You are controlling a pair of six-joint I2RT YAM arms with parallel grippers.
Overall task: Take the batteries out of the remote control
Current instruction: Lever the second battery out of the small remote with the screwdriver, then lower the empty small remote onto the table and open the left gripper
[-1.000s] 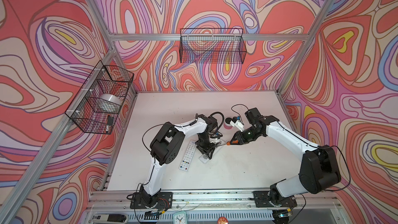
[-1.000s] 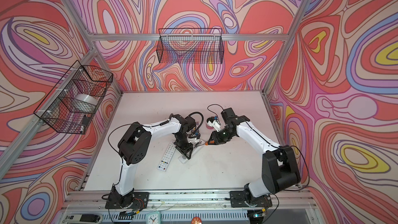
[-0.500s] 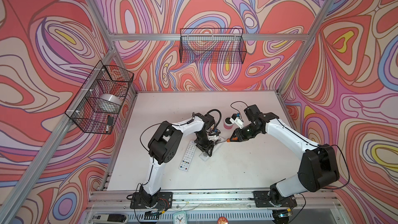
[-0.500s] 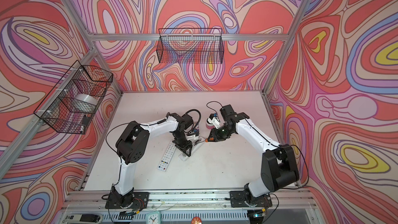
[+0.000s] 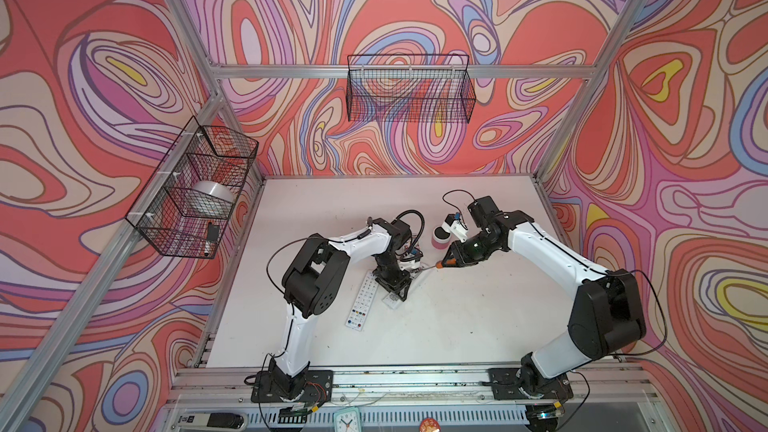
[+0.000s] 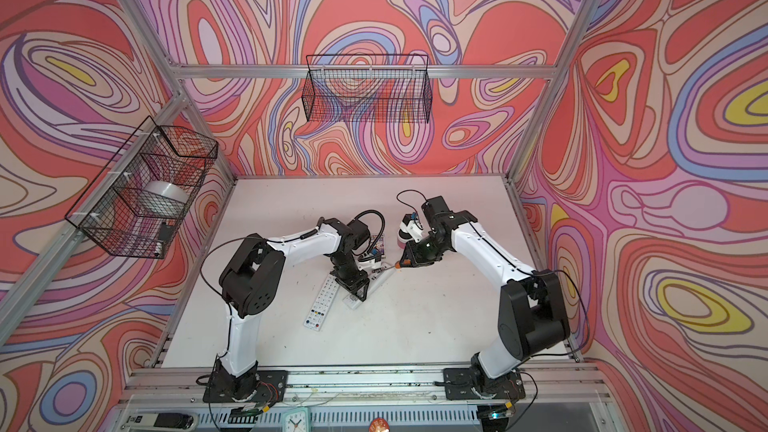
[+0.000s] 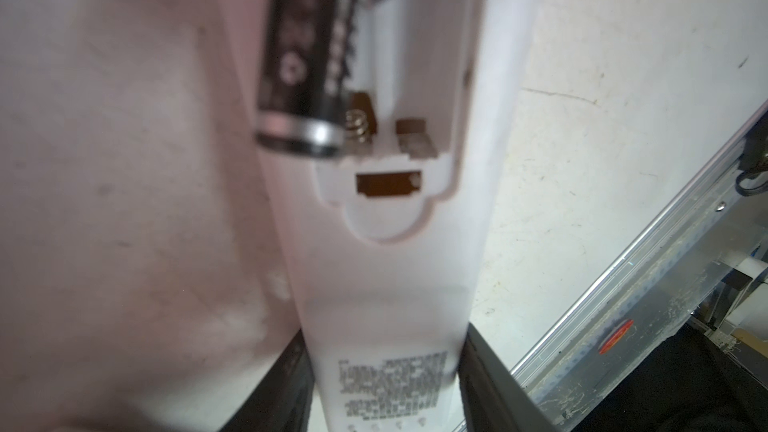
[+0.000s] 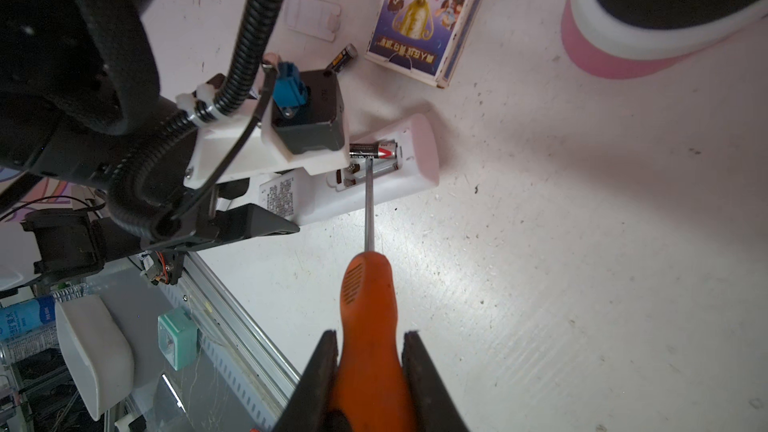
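Looking along the right wrist camera, we see the right gripper [image 8: 371, 338] pinching the fat orange plastic handle of a screwdriver [image 8: 363, 297] between its two dark jaws. The thin steel shaft reaches forward, and its tip sits inside the open battery bay of a long white plastic remote control [image 8: 419, 151], which lies face down on the scuffed white table [image 8: 582, 243]. One slim black battery [image 8: 372, 149], with a red mark and a silvery end, lies in that bay, just beside the tip.

In the left wrist view we see the same battery [image 7: 307, 56] close and blurred, its silvery end next to a small metal coil spring [image 7: 357, 124]. The left gripper [image 7: 384, 338] straddles the printed-label end of this remote control, one dark finger along each long side. We cannot tell whether the fingers squeeze it or merely flank it.

A second slim dark battery [image 8: 343, 58] lies loose on the table, apart from the remote control and just beside a blue and purple cardboard box [image 8: 428, 6] printed with cartoon figures. A small translucent white plastic cover [image 8: 313, 16] lies flat nearby. A squat cylinder [image 8: 598, 56], pink below and white above, stands apart from them.

In both top views, a second white remote [image 5: 362, 300] [image 6: 318, 307], face up with rows of coloured buttons, lies just beside the left gripper.
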